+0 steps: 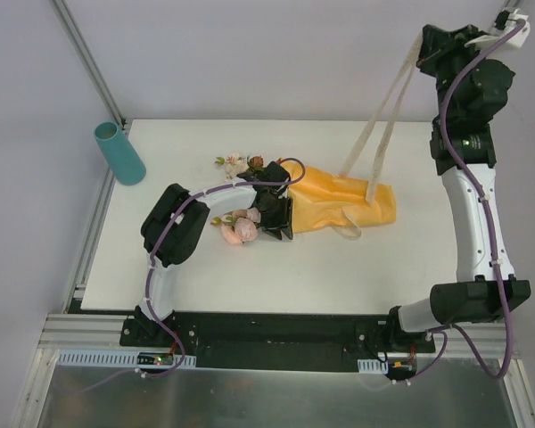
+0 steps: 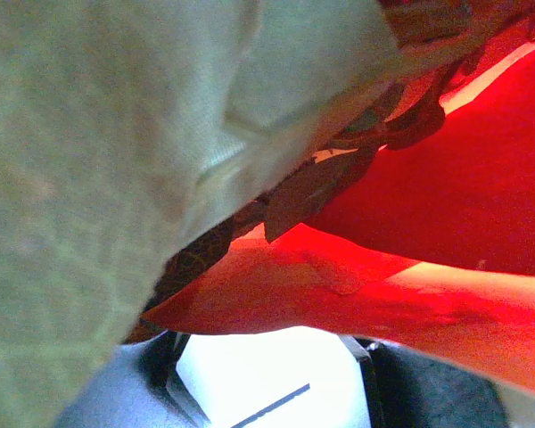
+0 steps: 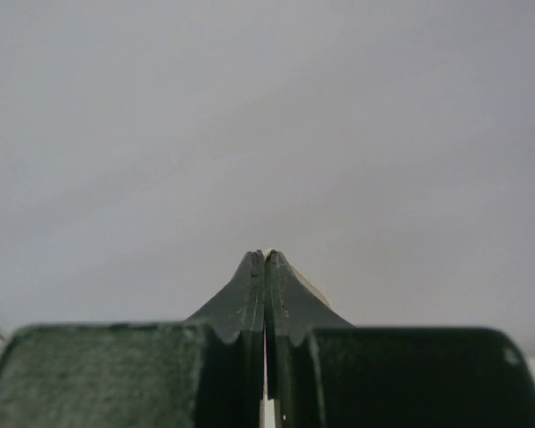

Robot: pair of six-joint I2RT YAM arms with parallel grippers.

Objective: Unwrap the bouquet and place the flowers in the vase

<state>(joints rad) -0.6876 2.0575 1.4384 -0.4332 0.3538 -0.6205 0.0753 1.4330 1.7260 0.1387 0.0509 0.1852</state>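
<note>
A cream ribbon [image 1: 413, 62] slanting up over the white table [image 1: 339, 267].

Fingertips of left hand [image 1: 281, 212] buried in bouquet [image 1: 341, 198]
</note>
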